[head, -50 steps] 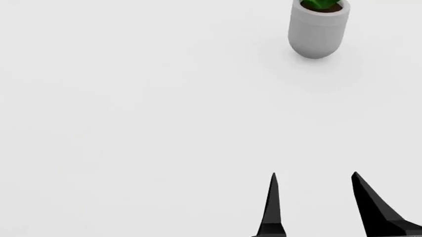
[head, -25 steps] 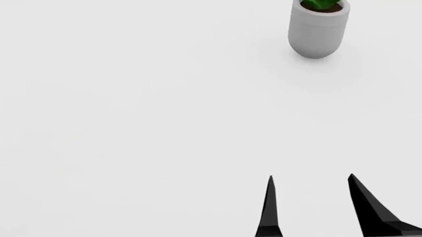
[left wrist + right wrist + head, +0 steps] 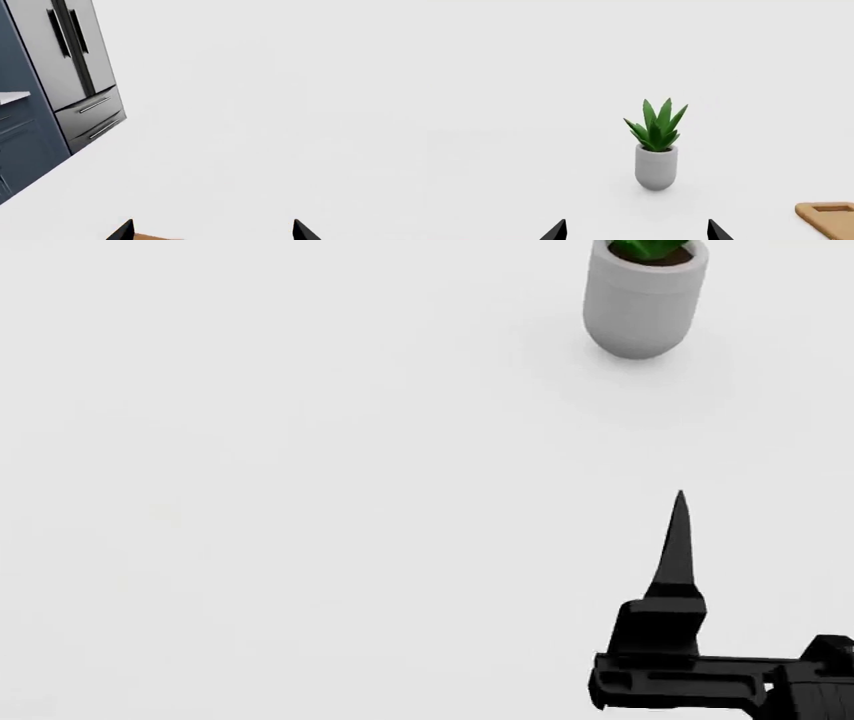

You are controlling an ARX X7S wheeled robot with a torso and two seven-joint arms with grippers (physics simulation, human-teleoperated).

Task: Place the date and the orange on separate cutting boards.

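Head view: potted plant (image 3: 643, 302) standing on the worktop (image 3: 294, 490) at the upper right of the frame, cut off by the top edge. Right gripper (image 3: 678, 540) at the lower right, well below the plant, pointing up the frame toward it.

Right wrist view: same plant (image 3: 656, 150) upright in the middle of the frame. Two fingers (image 3: 555, 231) at the bottom edge, one on each side below the plant. Corner of a cutting board (image 3: 830, 217) lying flat at the lower right, beside the plant but apart from it.

Left wrist view: fridge (image 3: 70, 65) at the upper left, past the worktop edge. Cupboards (image 3: 23, 145) next to it at the left edge. Left gripper (image 3: 212, 235) at the bottom edge, tips apart.
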